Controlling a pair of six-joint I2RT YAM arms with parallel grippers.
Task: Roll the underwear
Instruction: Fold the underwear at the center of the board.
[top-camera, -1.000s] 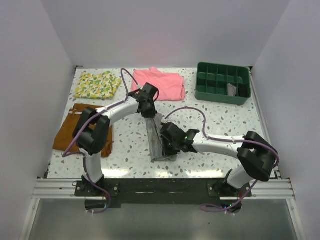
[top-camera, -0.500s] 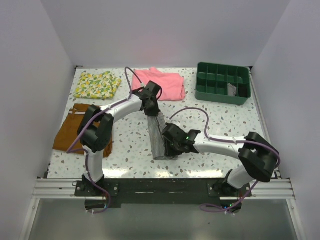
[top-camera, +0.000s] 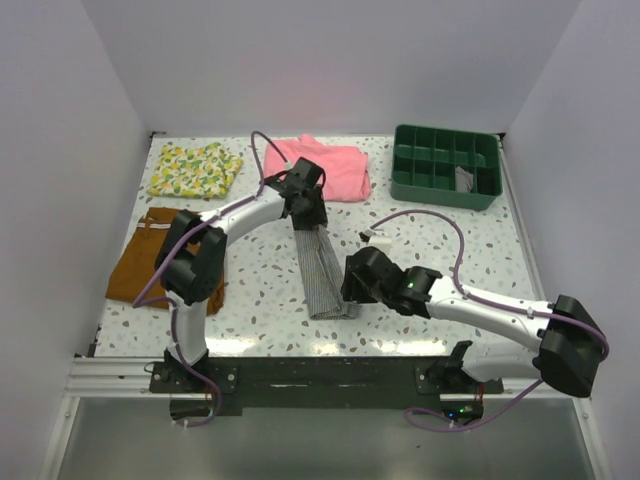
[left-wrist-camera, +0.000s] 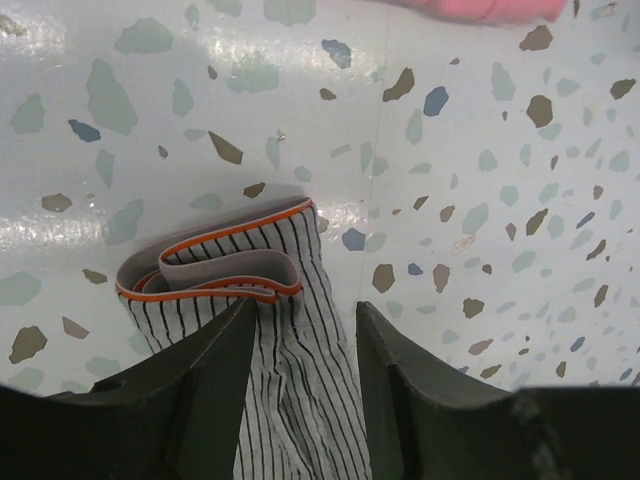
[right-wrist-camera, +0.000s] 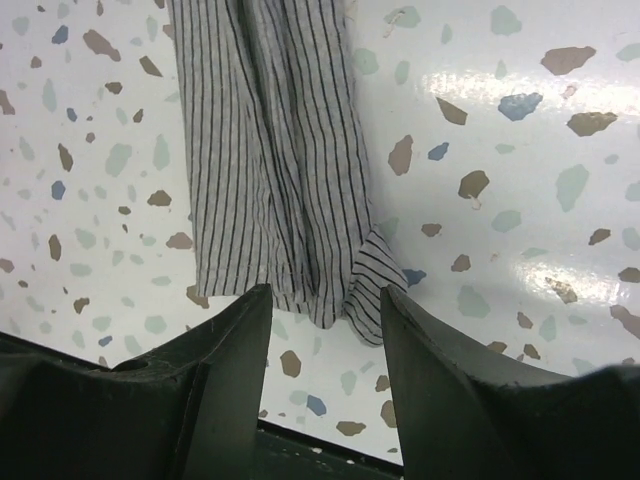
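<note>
The underwear (top-camera: 322, 275) lies on the table as a long narrow folded strip of grey-and-white stripes, running from mid-table toward the near edge. Its far end shows the waistband with an orange line (left-wrist-camera: 215, 262). My left gripper (top-camera: 308, 218) hovers over that far end, open, with the striped fabric (left-wrist-camera: 300, 380) lying loose between and under its fingers (left-wrist-camera: 200, 390). My right gripper (top-camera: 350, 290) stands open at the near end. Its fingertips sit above the underwear's hem (right-wrist-camera: 330, 290), with striped fabric between them.
A pink folded garment (top-camera: 322, 165) lies at the back centre, and its edge shows in the left wrist view (left-wrist-camera: 470, 8). A green compartment tray (top-camera: 445, 165) stands back right. A yellow patterned cloth (top-camera: 195, 168) and brown shorts (top-camera: 140, 265) lie on the left.
Both grippers have opened and let go of the underwear. The right arm has drawn back to the right, and the strip now lies flat and straighter.
</note>
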